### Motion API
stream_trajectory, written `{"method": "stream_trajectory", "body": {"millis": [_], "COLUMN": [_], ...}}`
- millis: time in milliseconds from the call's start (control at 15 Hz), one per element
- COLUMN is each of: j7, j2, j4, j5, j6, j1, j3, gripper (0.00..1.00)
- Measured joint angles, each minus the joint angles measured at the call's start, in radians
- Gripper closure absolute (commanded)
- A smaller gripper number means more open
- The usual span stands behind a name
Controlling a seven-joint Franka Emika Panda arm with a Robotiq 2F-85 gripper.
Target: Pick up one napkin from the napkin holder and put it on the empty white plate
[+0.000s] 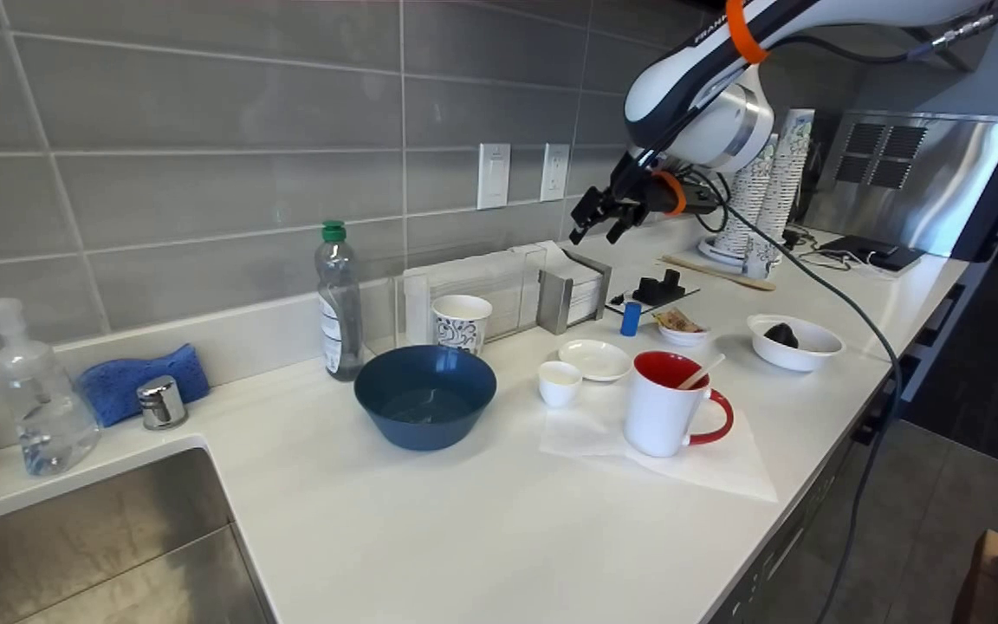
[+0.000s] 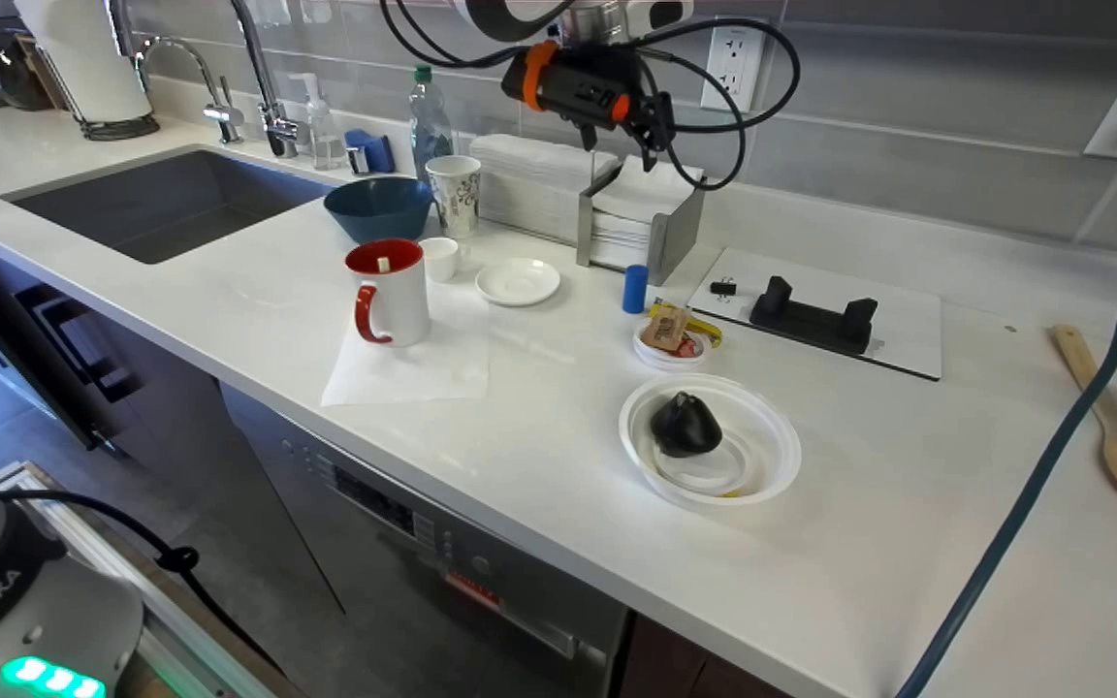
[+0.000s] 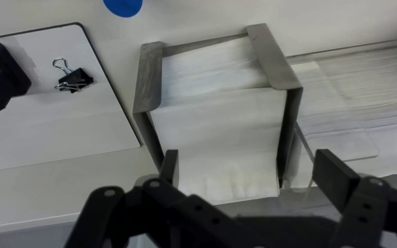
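Fingers (image 3: 336, 182): 2, dark, spread wide apart in the wrist view.
Gripper (image 1: 596, 230): above the counter (image 1: 464, 537), with a gap in this exterior view between it and the napkin holder (image 1: 556, 305).
Napkins (image 3: 219, 131): a white stack inside the napkin holder, the top sheet lying between the 2 fingertips as the wrist view lines them up.
Napkin holder: silver-grey metal, upright, 2 side walls around the stack.
Folded white paper (image 3: 357, 103): a long stack just beside the holder.
White board (image 3: 91, 124): flat, on the holder's opposite side, bearing a black binder clip (image 3: 76, 81).
Blue cylinder (image 2: 634, 289): upright, near the holder.
White plate (image 2: 520, 281): flat on the counter, between the blue cylinder and the small white cup (image 2: 440, 259).
White-and-red mug (image 1: 664, 412): upright on a white sheet (image 1: 581, 439), 1 pale stick (image 1: 701, 373) leaning in it.
Dark-blue bowl (image 1: 425, 416): near a patterned cup (image 1: 462, 321).
Sink (image 1: 100, 537): well apart from the holder.
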Motion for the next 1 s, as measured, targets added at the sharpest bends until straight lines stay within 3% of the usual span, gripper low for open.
{"method": "stream_trajectory", "body": {"millis": [733, 1000], "j7": [0.001, 0.001], "j2": [0.115, 0.156], "j4": [0.063, 0.104], "j5": [-0.043, -0.049], "j6": [0.095, 0.095], "j1": [-0.014, -0.044], "j3": [0.031, 0.052], "gripper": [0.00, 0.25]}}
